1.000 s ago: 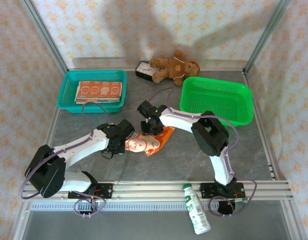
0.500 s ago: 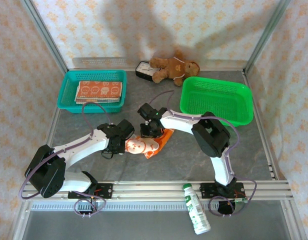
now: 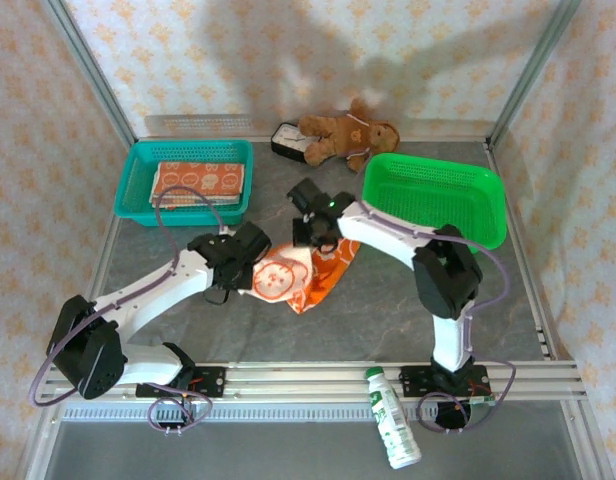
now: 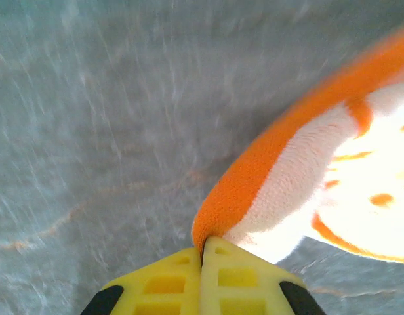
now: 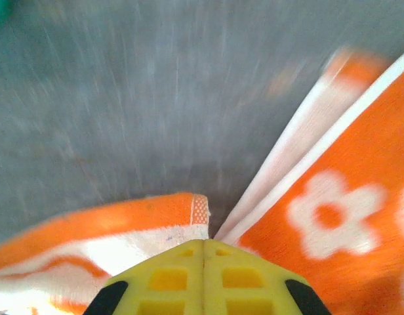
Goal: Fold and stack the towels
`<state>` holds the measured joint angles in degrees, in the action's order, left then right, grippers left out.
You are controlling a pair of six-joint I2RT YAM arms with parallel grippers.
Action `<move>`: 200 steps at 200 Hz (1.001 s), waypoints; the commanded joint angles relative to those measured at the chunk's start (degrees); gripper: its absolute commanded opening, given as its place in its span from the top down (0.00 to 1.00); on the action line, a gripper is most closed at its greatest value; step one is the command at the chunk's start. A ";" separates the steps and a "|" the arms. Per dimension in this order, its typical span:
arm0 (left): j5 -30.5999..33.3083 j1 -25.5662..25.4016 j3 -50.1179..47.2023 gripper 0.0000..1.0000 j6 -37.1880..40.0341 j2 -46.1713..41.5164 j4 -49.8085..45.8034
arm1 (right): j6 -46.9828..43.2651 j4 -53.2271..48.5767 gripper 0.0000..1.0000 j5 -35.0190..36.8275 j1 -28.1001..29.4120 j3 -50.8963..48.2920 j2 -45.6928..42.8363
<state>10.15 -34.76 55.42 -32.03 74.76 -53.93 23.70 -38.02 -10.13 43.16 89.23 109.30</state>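
An orange-and-white towel (image 3: 296, 275) hangs stretched between my two grippers over the middle of the grey table. My left gripper (image 3: 254, 268) is shut on its left corner; in the left wrist view the yellow fingertips (image 4: 203, 241) pinch the orange hem of the towel (image 4: 300, 170). My right gripper (image 3: 314, 238) is shut on the far right edge; its yellow tips (image 5: 203, 241) meet over the towel (image 5: 349, 216), which shows a white flower print. More towels (image 3: 196, 182) lie folded in a stack in the teal basket (image 3: 183, 147).
A green basket (image 3: 433, 200) stands at the right rear, close to my right arm. A brown teddy bear (image 3: 343, 133) and a small black box (image 3: 286, 140) lie by the back wall. A white-and-green bottle (image 3: 392, 428) rests on the front rail.
The right gripper has shut on the towel's edge and moved back and right with it. The left gripper has shifted a little farther back, and the towel is now spread wider between them.
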 commanded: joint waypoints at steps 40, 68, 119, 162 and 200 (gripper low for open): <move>7.66 1.98 9.25 1.00 6.42 5.12 -1.58 | -3.50 -3.74 1.00 9.63 -1.38 -0.84 -13.29; 3.56 1.74 3.74 1.00 4.20 4.23 2.10 | 2.50 1.50 1.00 9.15 1.17 -15.00 -19.20; -1.15 0.63 -1.44 1.00 2.82 3.72 5.88 | 8.78 6.12 1.00 7.57 1.89 -26.46 -21.51; -1.85 -4.44 -5.73 1.00 -1.54 3.73 7.04 | 12.56 7.82 1.00 7.08 3.64 -34.20 -24.53; 0.88 -11.04 -9.29 1.00 -7.99 1.55 6.17 | 14.96 8.05 0.83 7.10 6.33 -40.43 -29.62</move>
<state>7.81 -42.76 48.29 -33.91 79.07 -46.41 35.44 -29.91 -4.54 48.01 52.21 83.85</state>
